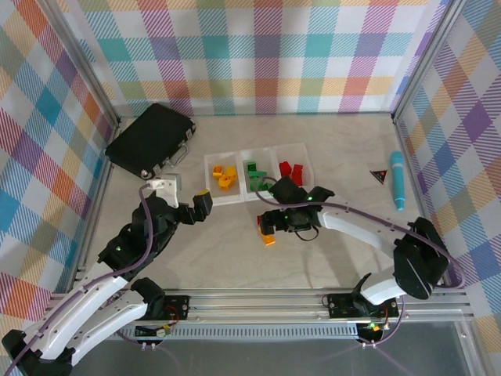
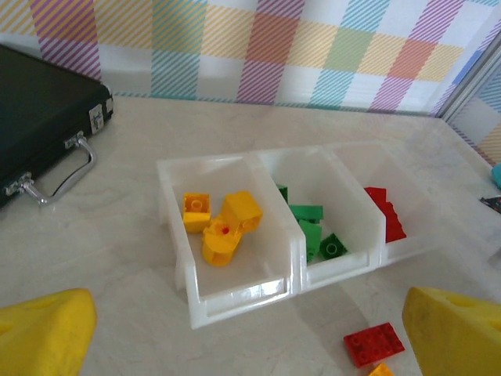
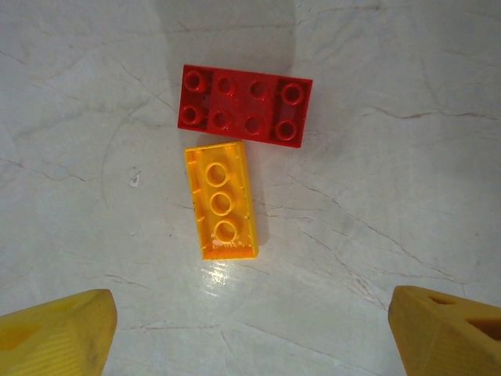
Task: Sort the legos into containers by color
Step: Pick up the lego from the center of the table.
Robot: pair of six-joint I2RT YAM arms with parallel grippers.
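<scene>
Hovering right gripper (image 1: pixel 267 227) (image 3: pixel 250 333): it hung low over the table (image 1: pixel 337 149), fingers spread wide, with two loose bricks lying in the open span between the yellow fingertips (image 3: pixel 56 338).
Red brick (image 3: pixel 244 104) (image 1: pixel 263 230) (image 2: pixel 374 343): a flat two-by-four piece, studs up, lay on the table in front of the tray.
Orange brick (image 3: pixel 222 201) (image 1: pixel 270 240): a two-by-four piece with three underside tubes showing lay just beside the red one, one short end almost touching its long side and set roughly at a right angle to it.
Left gripper (image 1: pixel 200 205) (image 2: pixel 250 348): it was held above the table near the tray's left front corner, fingers wide apart, facing the bins.
Tray (image 1: pixel 227 198) (image 2: pixel 235 298): three clear bins joined in a row stood mid-table, between the black case and the teal pen.
Left bin: it held the yellow bricks (image 2: pixel 221 223) (image 1: pixel 226 178), a few pieces heaped together.
Middle bin: it held the green bricks (image 2: pixel 313 227) (image 1: pixel 254 174), spread from back to front.
Right bin: it held the red bricks (image 2: pixel 385 213) (image 1: pixel 291 168), lying toward its left and middle.
Black case (image 1: pixel 150 139) (image 2: pixel 39 117): shut, with metal handle and latch toward the tray, it lay at the back left.
Teal pen (image 1: pixel 398 178): it lay near the right wall, well apart from the tray.
</scene>
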